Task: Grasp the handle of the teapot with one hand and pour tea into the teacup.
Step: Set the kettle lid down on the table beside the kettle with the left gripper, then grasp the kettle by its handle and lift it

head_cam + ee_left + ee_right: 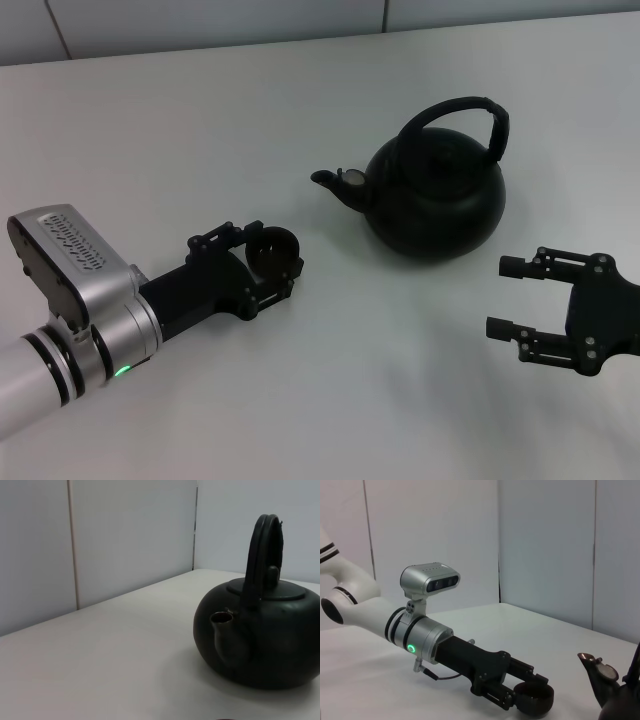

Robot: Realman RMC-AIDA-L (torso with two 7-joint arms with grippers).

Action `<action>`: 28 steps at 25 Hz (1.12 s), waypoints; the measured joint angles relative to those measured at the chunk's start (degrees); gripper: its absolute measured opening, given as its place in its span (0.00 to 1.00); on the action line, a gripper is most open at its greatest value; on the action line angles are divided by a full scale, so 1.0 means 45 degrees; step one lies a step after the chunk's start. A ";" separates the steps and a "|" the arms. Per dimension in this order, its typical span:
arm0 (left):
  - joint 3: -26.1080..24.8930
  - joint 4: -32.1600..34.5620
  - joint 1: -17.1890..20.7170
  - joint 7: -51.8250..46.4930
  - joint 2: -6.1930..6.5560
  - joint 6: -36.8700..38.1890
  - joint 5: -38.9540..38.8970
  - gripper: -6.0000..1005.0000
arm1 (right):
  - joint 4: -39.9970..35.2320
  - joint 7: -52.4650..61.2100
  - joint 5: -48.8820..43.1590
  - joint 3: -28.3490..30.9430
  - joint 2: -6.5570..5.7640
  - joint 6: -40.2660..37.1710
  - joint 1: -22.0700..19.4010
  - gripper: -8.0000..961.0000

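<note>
The black teapot (435, 195) stands on the white table, right of centre, its spout (335, 181) pointing left and its arched handle (455, 115) upright. It also shows in the left wrist view (262, 640) and partly in the right wrist view (615, 690). The small black teacup (274, 250) sits between the fingers of my left gripper (268, 262), left of the spout; it also shows in the right wrist view (534, 698). My right gripper (512, 297) is open and empty, low to the right of the teapot, apart from it.
The white table (200, 120) runs back to a pale panelled wall (125, 540). My left arm (80, 300) reaches in from the lower left.
</note>
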 joint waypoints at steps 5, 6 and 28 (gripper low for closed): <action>-0.0018 -0.0048 0.0001 0.0000 0.0000 -0.0061 -0.0026 0.72 | 0.0006 0.0000 0.0000 0.0000 0.0000 0.0000 0.0004 0.71; -0.0021 -0.0062 0.0000 0.0001 0.0000 -0.0066 -0.0027 0.72 | 0.0010 0.0002 0.0000 0.0001 0.0000 0.0000 0.0005 0.71; 0.0411 0.3969 0.2798 -0.3364 0.0222 0.6443 0.0054 0.86 | -0.0030 0.0088 0.0005 0.0042 -0.0020 0.0127 0.0043 0.71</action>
